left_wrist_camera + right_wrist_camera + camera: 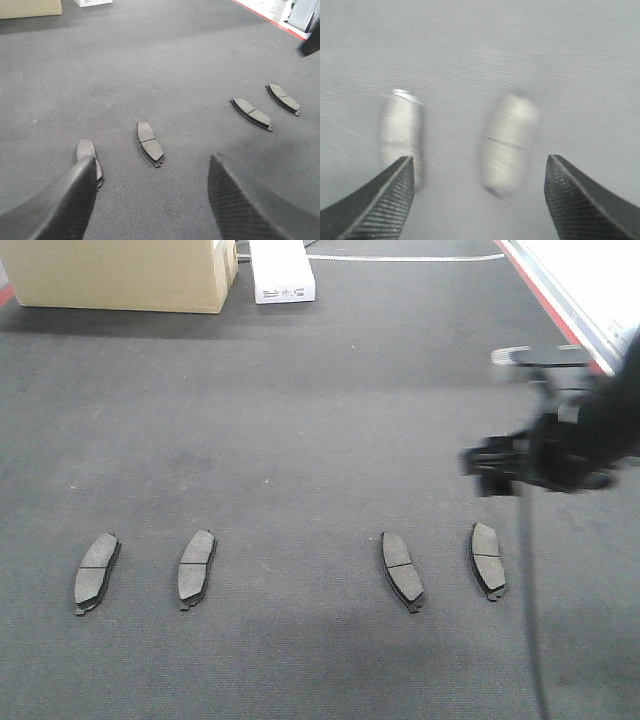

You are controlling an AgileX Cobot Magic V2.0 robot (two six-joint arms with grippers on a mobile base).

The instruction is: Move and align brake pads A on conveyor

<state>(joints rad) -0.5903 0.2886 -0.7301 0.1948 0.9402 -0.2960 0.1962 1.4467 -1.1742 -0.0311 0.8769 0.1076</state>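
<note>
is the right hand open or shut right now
Open. In the right wrist view the right hand shows both fingers spread wide apart with nothing between them, only blurred brake pads on the conveyor below.

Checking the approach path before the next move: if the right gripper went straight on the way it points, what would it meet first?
Probably a brake pad: the right gripper, jaws open, looks down at two pads, and this one lies nearly between its fingertips, with the other pad off to the side. The picture is blurred, so depth is uncertain.
</note>
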